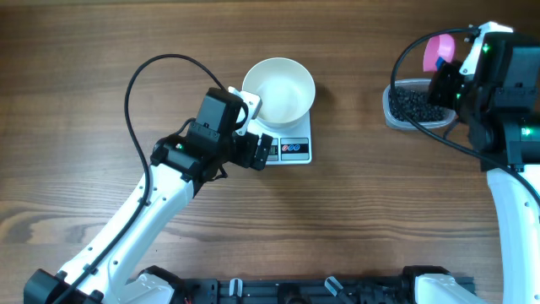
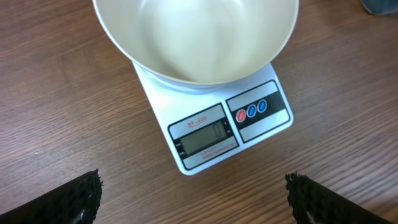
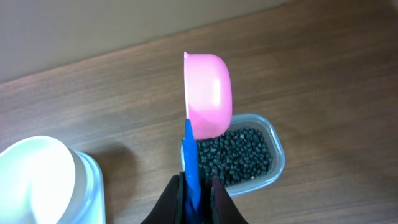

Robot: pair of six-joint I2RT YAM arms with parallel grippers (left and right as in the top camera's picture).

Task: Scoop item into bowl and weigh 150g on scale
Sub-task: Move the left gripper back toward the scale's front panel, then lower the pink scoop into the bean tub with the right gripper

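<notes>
over the clear tub (image 1: 418,105), right gripper (image 3: 194,186) clenched on blue handle (image 3: 189,155) of pink scoop (image 3: 208,93); beads (image 3: 239,152) below look loose, light, likely to roll, so take by scoop only. bowl (image 1: 278,89) empty on scale (image 1: 291,148); left gripper (image 2: 193,196) released beside it.

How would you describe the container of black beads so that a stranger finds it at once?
On the wooden table, look right of the white scale and bowl. The clear rounded tub stands apart there; it alone holds black beads.
</notes>
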